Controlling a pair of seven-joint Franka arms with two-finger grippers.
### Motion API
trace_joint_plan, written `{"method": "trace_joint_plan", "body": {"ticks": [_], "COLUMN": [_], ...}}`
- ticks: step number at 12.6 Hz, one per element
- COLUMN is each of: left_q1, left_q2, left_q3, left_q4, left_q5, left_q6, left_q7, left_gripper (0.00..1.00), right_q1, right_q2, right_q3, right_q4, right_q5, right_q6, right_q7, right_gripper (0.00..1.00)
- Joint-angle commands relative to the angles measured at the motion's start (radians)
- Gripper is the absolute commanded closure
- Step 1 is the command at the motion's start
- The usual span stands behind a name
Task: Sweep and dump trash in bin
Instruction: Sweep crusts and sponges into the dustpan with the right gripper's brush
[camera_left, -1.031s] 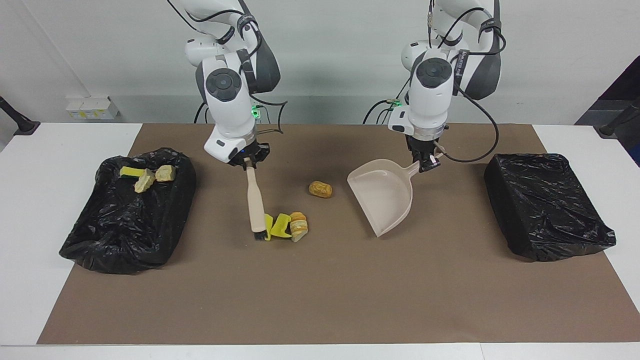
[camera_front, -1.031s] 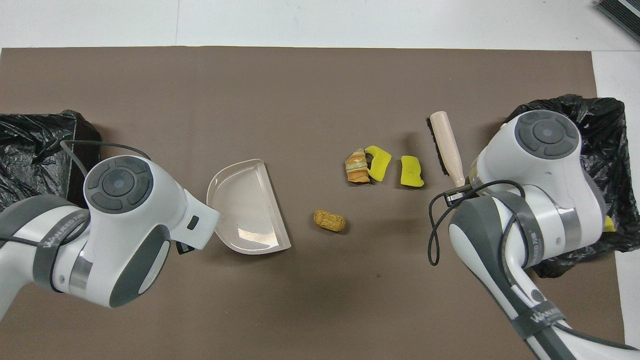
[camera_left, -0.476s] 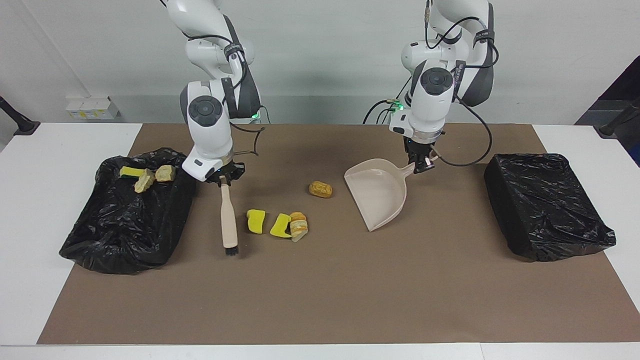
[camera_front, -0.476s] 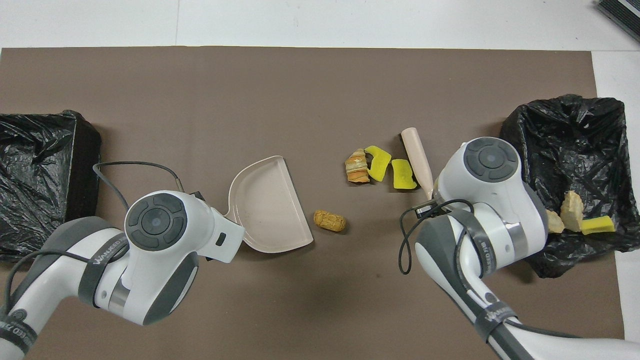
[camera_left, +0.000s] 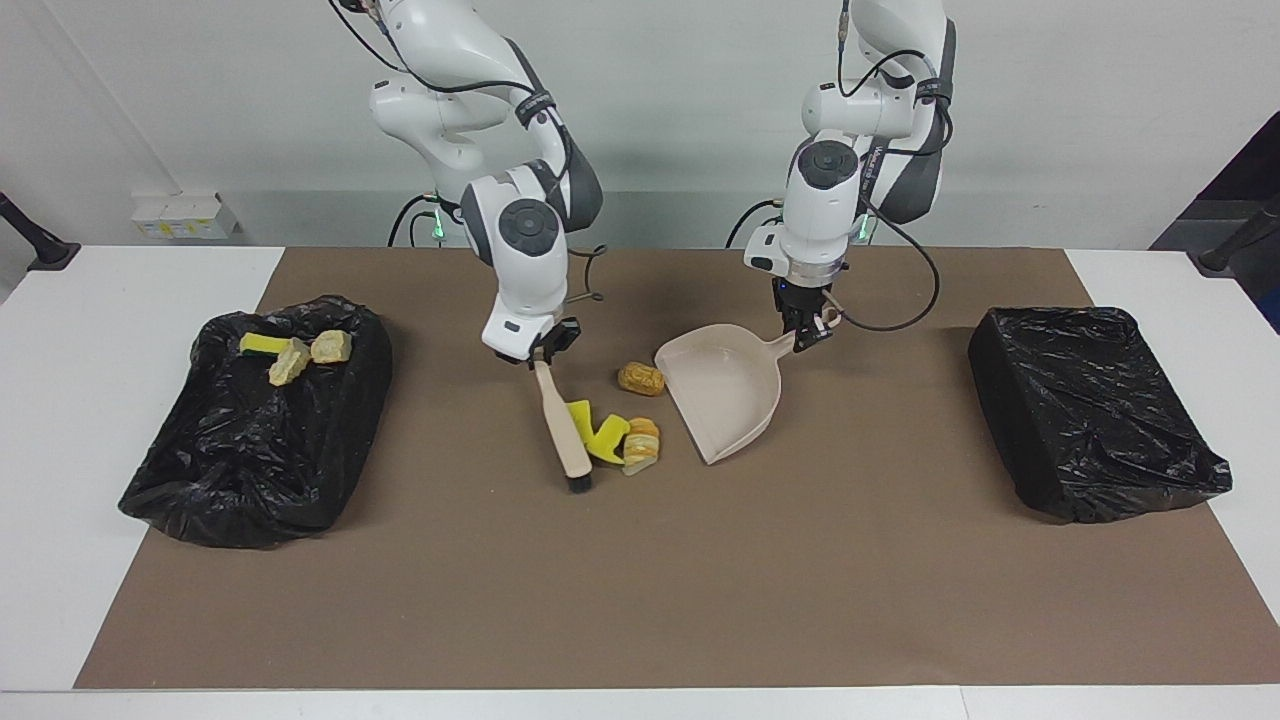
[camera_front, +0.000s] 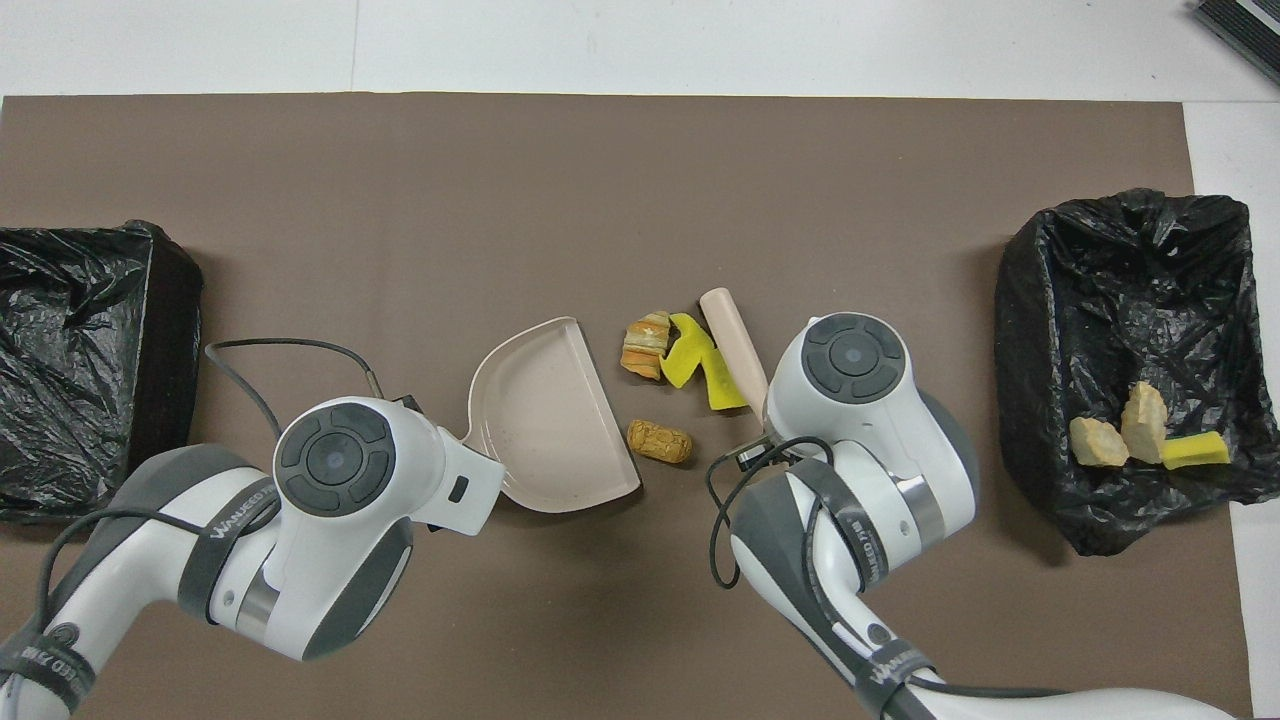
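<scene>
Sweep stage: pile at the dustpan mouth, one lump off line

Bin at the right arm's end of the worktop: black-lined, with three pieces of trash already in it near its robot-side rim.

Right tool: clenched on the handle end of the brush. The brush slants down to the brown mat with its bristles at the mat, and its shaft lies against two yellow sponge scraps.

Trash on the mat, mid-worktop: the scraps press on a layered bread chunk, which sits just beside the dustpan's open lip. A round brown lump lies nearer the robots, at the lip's other end and outside the brush's present line.

Dustpan: empty, mouth facing the pile. Whether its lip sits flat on the mat cannot be told.

Left tool: clenched on the dustpan handle.

Second black-lined bin, at the left arm's end: no trash visible in it, clear of the work.

Assessment: the stroke should run straight at the mouth, bristles low, with the pan braced against the push. Springy scraps may ride over the chunk or slip around the brush. The round lump probably needs its own short pass. Nothing obstructs the stroke.
</scene>
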Motion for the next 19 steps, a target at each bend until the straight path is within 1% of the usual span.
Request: {"method": "trace_joint_plan", "body": {"ticks": [1, 3, 4, 6, 8, 10, 12, 13, 14, 15, 17, 18, 19], "left_q1": [-0.015, -0.010, -0.009, -0.007, -0.007, -0.006, -0.006, -0.004, -0.004, -0.004, -0.001, 0.002, 0.005], "left_q2": [-0.011, -0.009, -0.008, -0.005, -0.002, 0.000, 0.000, 0.001, 0.001, 0.001, -0.002, -0.005, -0.002], "left_q3": [0.006, 0.008, 0.008, 0.008, 0.008, 0.010, 0.010, 0.011, 0.011, 0.011, 0.013, 0.013, 0.013], "left_q4": [-0.025, -0.022, -0.020, -0.019, -0.017, -0.016, -0.014, -0.008, -0.008, -0.007, -0.007, -0.008, -0.008], "left_q5": [-0.022, -0.028, -0.033, -0.035, -0.035, -0.035, -0.035, -0.035, -0.035, -0.035, -0.032, -0.032, -0.032], "left_q6": [0.032, 0.041, 0.043, 0.043, 0.041, 0.041, 0.038, 0.030, 0.023, 0.020, -0.015, -0.031, -0.022], "left_q7": [-0.019, -0.019, -0.019, -0.019, -0.020, -0.020, -0.014, 0.012, 0.073, 0.142, 0.211, 0.240, 0.247], "left_gripper": [1.00, 1.00, 1.00, 1.00, 1.00, 1.00, 1.00, 1.00, 1.00, 1.00, 1.00, 1.00, 1.00], "right_q1": [0.056, 0.073, 0.081, 0.117, 0.127, 0.114, 0.079, 0.034, 0.016, 0.006, -0.068, -0.065, -0.045], "right_q2": [0.000, -0.002, 0.003, 0.011, 0.015, 0.006, -0.034, -0.043, -0.070, -0.101, -0.141, -0.144, -0.141], "right_q3": [0.013, 0.033, 0.036, 0.040, 0.040, 0.038, 0.027, 0.032, 0.030, 0.027, 0.032, 0.032, 0.033], "right_q4": [0.010, 0.021, 0.041, 0.082, 0.136, 0.161, 0.184, 0.182, 0.146, 0.079, -0.011, -0.037, -0.060], "right_q5": [0.077, 0.150, 0.207, 0.266, 0.275, 0.274, 0.252, 0.247, 0.229, 0.202, 0.189, 0.189, 0.189], "right_q6": [0.008, 0.011, 0.011, 0.004, -0.009, -0.036, -0.144, -0.191, -0.203, -0.194, -0.179, -0.174, -0.135], "right_q7": [-0.022, -0.031, -0.026, -0.005, 0.052, 0.066, 0.055, 0.043, 0.043, 0.043, 0.021, 0.023, 0.045], "right_gripper": [1.00, 1.00, 1.00, 1.00, 1.00, 1.00, 1.00, 1.00, 1.00, 1.00, 1.00, 1.00, 1.00]}}
